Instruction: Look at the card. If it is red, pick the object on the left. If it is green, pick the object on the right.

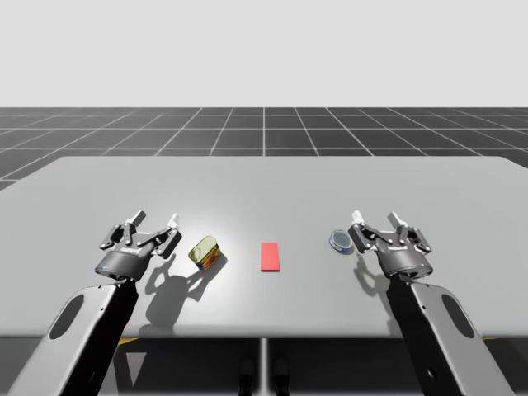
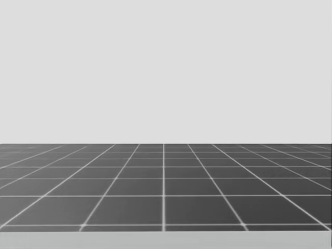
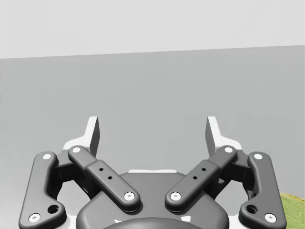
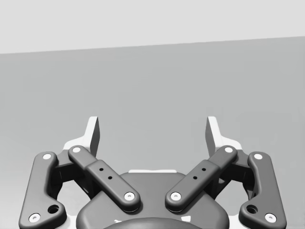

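From the high view, the card [image 1: 270, 256] lies flat at the middle of the worktop [image 1: 264, 186], and it is red, so your target is the left thing. That is the yellow can [image 1: 205, 251], which seems to stand upright between the card and your left pincer [image 1: 155, 220], near both but touching neither. A blue can [image 1: 339, 241] sits just beside your right pincer [image 1: 375, 219]; leave it alone. Both pincers stand wide and hold nothing.

The head view looks out over the dark gridded floor [image 2: 166, 187], with a thin strip of the worktop along its lower edge.

In the left wrist view, that pincer's fingers [image 3: 93, 134] stand well apart over bare worktop. A sliver of the yellow can [image 3: 294, 209] shows off to the pincer's side rather than between the fingers, so you must swing toward it first.

In the right wrist view, that pincer is just as wide, with plain worktop ahead.

Expect the yellow can to be stiff, light and smooth. On its flat base it will probably not roll if nudged, so take it across its upright side walls, squarely, and close gently enough not to squirt it out.
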### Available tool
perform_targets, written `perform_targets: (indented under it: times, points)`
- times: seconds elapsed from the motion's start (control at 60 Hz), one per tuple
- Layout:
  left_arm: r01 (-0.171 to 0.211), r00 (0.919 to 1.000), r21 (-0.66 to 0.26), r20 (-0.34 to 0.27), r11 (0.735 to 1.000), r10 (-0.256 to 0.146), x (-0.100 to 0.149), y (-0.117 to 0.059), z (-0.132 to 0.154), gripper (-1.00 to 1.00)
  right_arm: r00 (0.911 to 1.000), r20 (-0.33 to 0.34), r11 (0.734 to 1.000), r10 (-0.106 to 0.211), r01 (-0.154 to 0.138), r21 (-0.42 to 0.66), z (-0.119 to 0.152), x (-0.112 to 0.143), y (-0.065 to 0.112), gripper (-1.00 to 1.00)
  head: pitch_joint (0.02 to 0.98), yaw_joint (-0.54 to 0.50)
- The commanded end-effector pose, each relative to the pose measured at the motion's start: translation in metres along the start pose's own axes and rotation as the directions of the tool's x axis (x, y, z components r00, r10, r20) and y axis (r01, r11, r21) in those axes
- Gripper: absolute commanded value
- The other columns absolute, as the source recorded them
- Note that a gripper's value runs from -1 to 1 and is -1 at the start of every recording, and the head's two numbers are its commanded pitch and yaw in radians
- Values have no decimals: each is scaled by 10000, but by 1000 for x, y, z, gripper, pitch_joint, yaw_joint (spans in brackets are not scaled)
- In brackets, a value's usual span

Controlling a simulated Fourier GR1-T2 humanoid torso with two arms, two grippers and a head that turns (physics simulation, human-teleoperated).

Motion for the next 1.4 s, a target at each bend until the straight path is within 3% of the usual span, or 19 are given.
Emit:
perform_targets:
  times: [0.017, 0.1, 0.267, 0.35, 0.383, 0.733, 1.033, 1.4]
  points:
    - [58, 10000, 49, -6, 10000, -58, 0, 0, 0, -1000, 9996, 155, 9985, -222, 229, -487, 2, 1, 0, -1000, 71, -10]
    - [37, 10000, 68, 0, 10000, -37, 0, 0, 0, -1000, 9994, 54, 9994, -346, 346, -14, 1, 2, -1, -1000, 95, -13]
    - [13, 10000, 101, 19, 9999, -13, 0, 1, 0, -1000, 9999, -80, 9984, 115, -120, -561, -2, 1, -3, -1000, 189, -21]
    - [8, 10000, 105, 34, 9999, -8, 0, 1, 0, -1000, 9973, -167, 9921, 711, -724, -1029, -3, 1, -1, -1000, 272, -21]
    - [19, 10000, 105, 31, 9999, -20, 0, 1, 0, -1000, 9971, -125, 9922, 747, -756, -990, -3, 0, -1, -1000, 292, -19]
    - [101, 9999, 93, 7, 9999, -101, 0, 1, 0, -1000, 9970, -212, 9937, 742, -757, -824, -3, 2, 0, -1000, 613, -12]
    - [113, 9999, 91, 3, 9999, -113, -1, 1, -1, -1000, 9975, -222, 9951, 673, -687, -710, -3, 4, 1, -1000, 817, -32]
    - [114, 9999, 70, 15, 9999, -114, -1, 2, -2, -1000, 9973, -239, 9956, 697, -711, -618, -2, 5, 1, -1000, 863, -22]
